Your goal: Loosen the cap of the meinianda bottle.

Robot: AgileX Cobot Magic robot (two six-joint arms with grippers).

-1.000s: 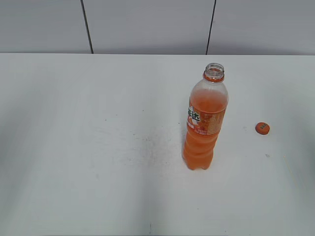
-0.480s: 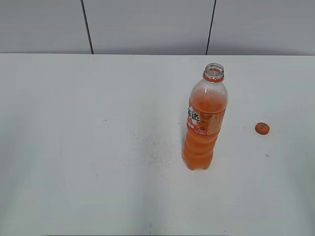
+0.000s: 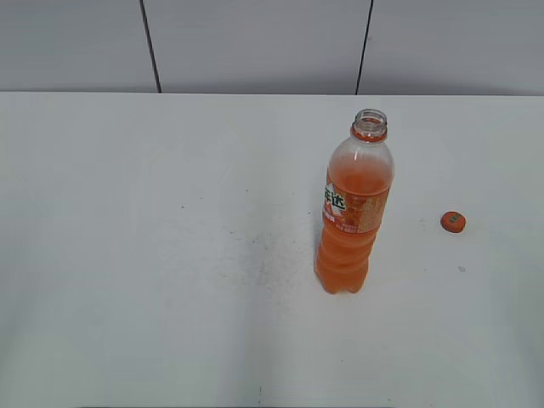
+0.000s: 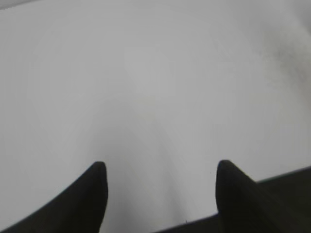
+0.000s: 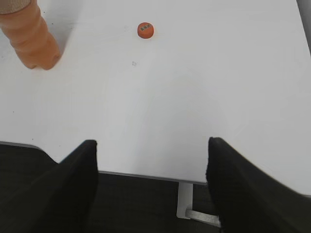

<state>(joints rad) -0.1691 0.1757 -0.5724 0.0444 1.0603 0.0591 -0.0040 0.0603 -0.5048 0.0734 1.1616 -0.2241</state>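
The meinianda bottle (image 3: 353,212) stands upright on the white table, right of the middle, with its neck open and no cap on it. Its lower part shows at the top left of the right wrist view (image 5: 30,36). The orange cap (image 3: 453,222) lies flat on the table to the bottle's right, apart from it; it also shows in the right wrist view (image 5: 145,29). My left gripper (image 4: 160,167) is open and empty over bare table. My right gripper (image 5: 151,145) is open and empty above the table's near edge, well back from the cap. Neither gripper shows in the exterior view.
The white table (image 3: 170,255) runs up to a grey panelled wall (image 3: 255,42) at the back. Its near edge and a metal leg bracket (image 5: 187,201) show in the right wrist view, with dark floor below.
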